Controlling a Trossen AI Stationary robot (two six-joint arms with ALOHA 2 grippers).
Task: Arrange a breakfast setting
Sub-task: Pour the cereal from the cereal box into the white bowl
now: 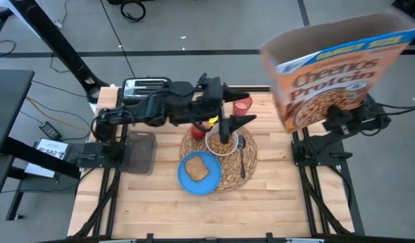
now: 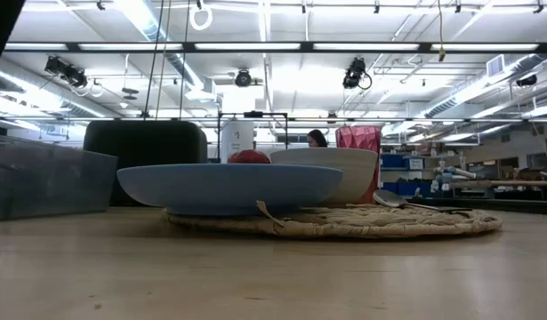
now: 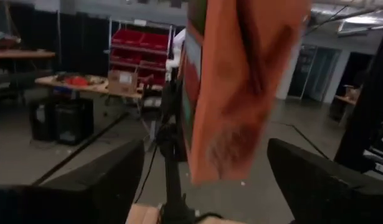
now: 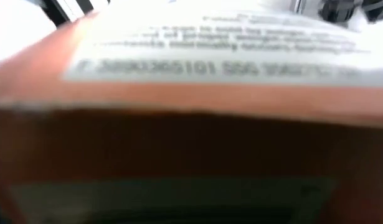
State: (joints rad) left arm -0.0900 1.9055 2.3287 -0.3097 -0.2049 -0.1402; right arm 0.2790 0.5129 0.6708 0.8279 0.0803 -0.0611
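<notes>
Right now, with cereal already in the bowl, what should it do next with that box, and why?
Probably set the cereal box down beside the placemat: the right tool holds it aloft at the table's right edge, and the white bowl already holds cereal.

My left arm (image 1: 160,108): black, chunky jointed segments, thick rounded housing, black base bracket at the bench's left edge. Left gripper (image 1: 235,121): two dark, flat, tapering fingers (image 3: 98,180). My right arm (image 1: 352,120): black, same build, black cable trailing off its outer side.
</notes>
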